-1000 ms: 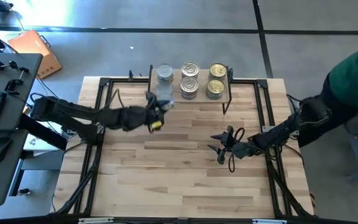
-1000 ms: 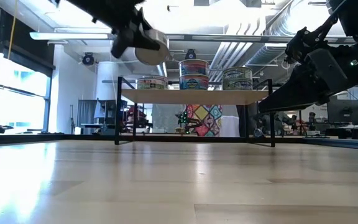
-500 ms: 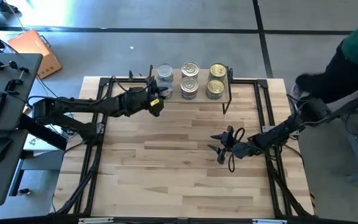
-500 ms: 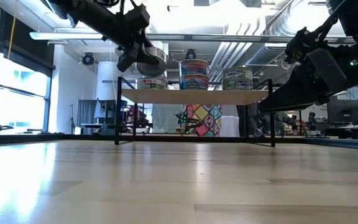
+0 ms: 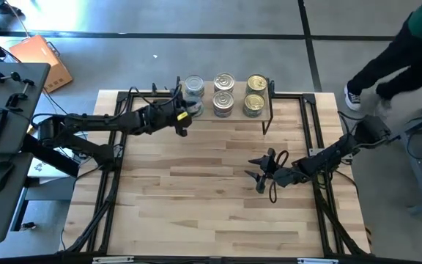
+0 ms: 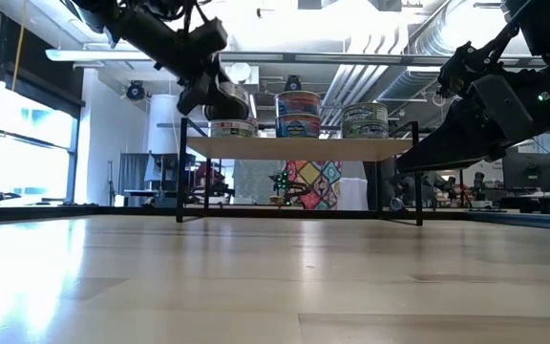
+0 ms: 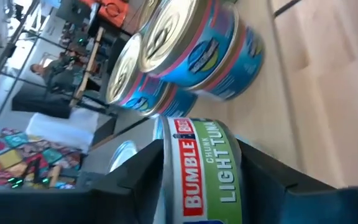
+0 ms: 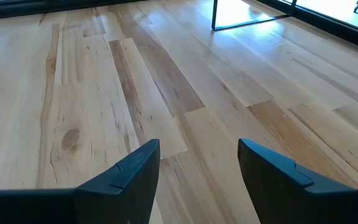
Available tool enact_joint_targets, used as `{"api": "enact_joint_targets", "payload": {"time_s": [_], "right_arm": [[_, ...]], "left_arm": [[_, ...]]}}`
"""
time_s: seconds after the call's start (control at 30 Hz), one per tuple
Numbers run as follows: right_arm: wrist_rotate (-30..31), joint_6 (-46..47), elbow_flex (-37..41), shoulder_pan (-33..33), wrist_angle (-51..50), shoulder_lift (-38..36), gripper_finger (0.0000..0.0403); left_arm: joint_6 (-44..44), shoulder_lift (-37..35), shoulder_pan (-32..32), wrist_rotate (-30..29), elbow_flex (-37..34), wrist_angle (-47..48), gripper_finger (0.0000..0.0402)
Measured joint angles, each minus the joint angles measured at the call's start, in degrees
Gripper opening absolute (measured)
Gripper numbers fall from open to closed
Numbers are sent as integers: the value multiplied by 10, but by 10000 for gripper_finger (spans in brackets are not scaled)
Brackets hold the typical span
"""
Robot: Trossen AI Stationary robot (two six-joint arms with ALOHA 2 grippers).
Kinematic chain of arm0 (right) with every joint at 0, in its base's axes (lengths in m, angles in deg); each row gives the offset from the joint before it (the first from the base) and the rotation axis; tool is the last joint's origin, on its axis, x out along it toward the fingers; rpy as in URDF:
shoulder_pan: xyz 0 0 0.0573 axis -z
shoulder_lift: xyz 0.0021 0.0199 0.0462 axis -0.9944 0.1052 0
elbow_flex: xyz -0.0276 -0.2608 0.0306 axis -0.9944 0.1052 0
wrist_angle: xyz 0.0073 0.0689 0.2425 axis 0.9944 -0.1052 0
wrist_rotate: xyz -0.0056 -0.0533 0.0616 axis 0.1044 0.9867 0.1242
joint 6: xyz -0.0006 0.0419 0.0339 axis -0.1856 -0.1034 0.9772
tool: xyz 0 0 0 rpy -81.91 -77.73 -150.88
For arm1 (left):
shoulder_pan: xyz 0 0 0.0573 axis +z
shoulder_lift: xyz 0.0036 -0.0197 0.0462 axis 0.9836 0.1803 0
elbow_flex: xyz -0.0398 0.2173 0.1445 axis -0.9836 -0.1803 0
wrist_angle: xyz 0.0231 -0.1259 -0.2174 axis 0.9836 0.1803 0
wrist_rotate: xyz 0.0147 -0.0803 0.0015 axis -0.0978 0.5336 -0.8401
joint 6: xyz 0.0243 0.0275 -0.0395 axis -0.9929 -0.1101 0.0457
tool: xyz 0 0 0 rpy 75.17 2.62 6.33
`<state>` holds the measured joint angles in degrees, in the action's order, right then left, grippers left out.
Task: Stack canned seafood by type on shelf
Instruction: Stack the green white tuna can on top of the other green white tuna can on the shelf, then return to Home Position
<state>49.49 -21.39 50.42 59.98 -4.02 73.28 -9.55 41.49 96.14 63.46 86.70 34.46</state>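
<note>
Right gripper (image 5: 261,178) waits mid-table, jaws apart, nothing between them. Farther back – left gripper (image 5: 182,114) at the shelf (image 5: 264,110) (left end), fingers either side of a green-label tuna tin (image 7: 205,169); whether it grips the tin, can't tell. Other tins (image 5: 224,94) stacked alongside.

Green-labelled tin (image 7: 207,168) reading "BUMBLE BEE" and "CHUNK LIGHT TUNA" (brand's second word partly cut off)

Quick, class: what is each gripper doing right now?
Left gripper: fingers around a tuna tin at the shelf.
Right gripper: open, empty.
</note>
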Motion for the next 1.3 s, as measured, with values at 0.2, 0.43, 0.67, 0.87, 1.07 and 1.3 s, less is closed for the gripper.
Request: {"api": "enact_joint_targets", "payload": {"time_s": [0.2, 0.43, 0.67, 0.87, 1.07, 1.3], "right_arm": [[0, 0, 0, 0, 0, 0, 209], [0, 6, 0, 0, 0, 0, 209], [4, 6, 0, 0, 0, 0, 209], [3, 11, 0, 0, 0, 0, 209], [3, 12, 0, 0, 0, 0, 209], [3, 15, 0, 0, -4, 0, 209]], "left_arm": [[29, 0, 2, 41, 0, 1, 218], [34, 0, 23, 64, 0, 0, 274], [39, 0, 39, 109, 0, -17, 287], [39, -11, 12, 90, 0, -17, 287], [57, -47, -4, 47, 0, 25, 287], [178, -95, 12, 45, 0, 137, 267]]}}
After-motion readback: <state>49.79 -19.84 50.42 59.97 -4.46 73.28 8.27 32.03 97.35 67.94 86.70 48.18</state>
